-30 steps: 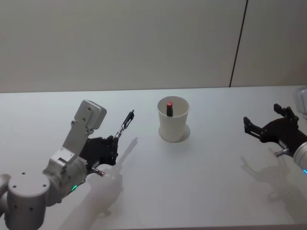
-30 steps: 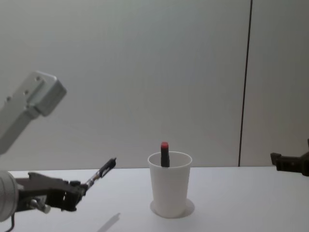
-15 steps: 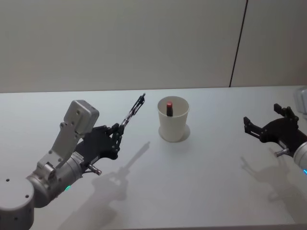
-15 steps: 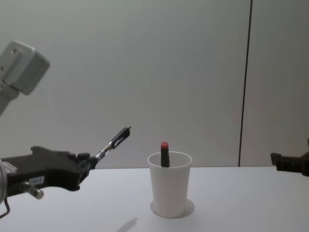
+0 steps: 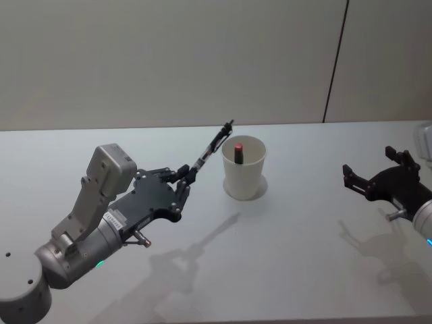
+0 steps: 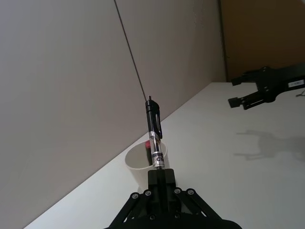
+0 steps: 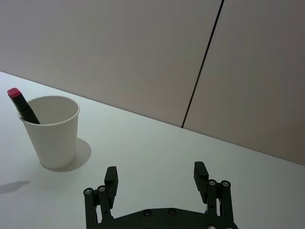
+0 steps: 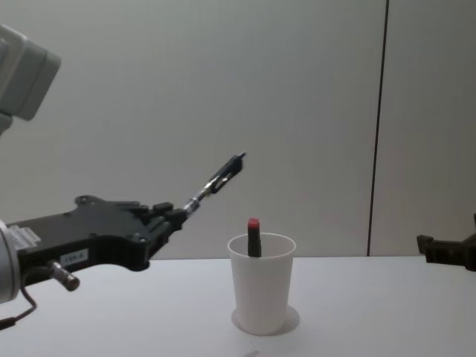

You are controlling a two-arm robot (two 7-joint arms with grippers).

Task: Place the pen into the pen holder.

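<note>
My left gripper is shut on the lower end of a slim black and clear pen. The pen points up and away at a slant, its tip near the left rim of the pen holder, a white paper cup standing on the table. In the chest view the pen hangs above and left of the cup. A dark marker with a red cap leans inside the cup. At the far right my right gripper rests open and holds nothing.
The white table stretches bare around the cup. A pale wall with a dark vertical seam stands behind it.
My left arm has lifted and carried the pen rightward and forward, from well left of the cup to just beside its rim. The right arm has stayed still.
</note>
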